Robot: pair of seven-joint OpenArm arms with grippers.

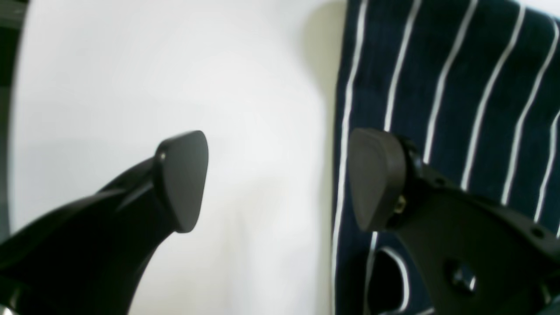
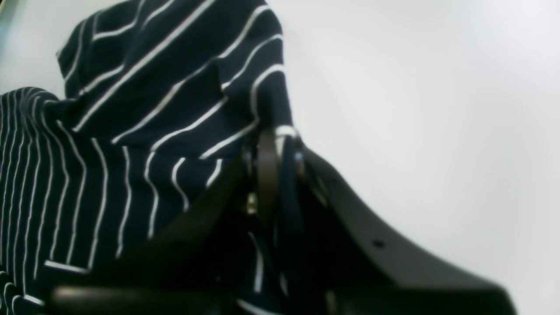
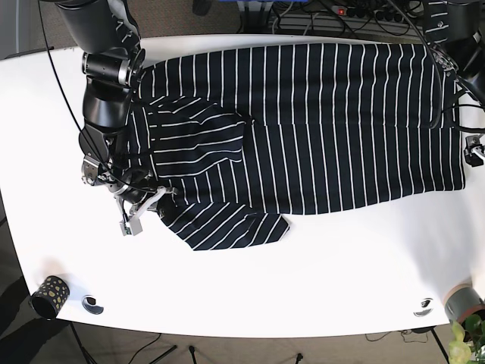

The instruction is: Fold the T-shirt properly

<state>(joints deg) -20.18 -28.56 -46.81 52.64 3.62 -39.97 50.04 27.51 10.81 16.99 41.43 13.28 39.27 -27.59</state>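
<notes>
The right gripper (image 3: 155, 199) is clamping the sleeve (image 2: 175, 87) of the T-shirt (image 3: 318, 129), which is lying lengthwise along the tabletop's (image 3: 341, 273) far edge, while the left gripper (image 1: 278, 179), jaws apart, is moving empty beside the hem edge.

White table (image 3: 318, 265); grey floor (image 3: 19, 318) below; power strip (image 3: 341, 11) behind.

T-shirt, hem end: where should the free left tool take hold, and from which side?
The left tool hangs open over bare table just off the T-shirt. Best bet: the straight hem edge, approached from the table side, one pad sliding under. It lies flat with nothing on it. The right tool already pinches the sleeve end.
</notes>
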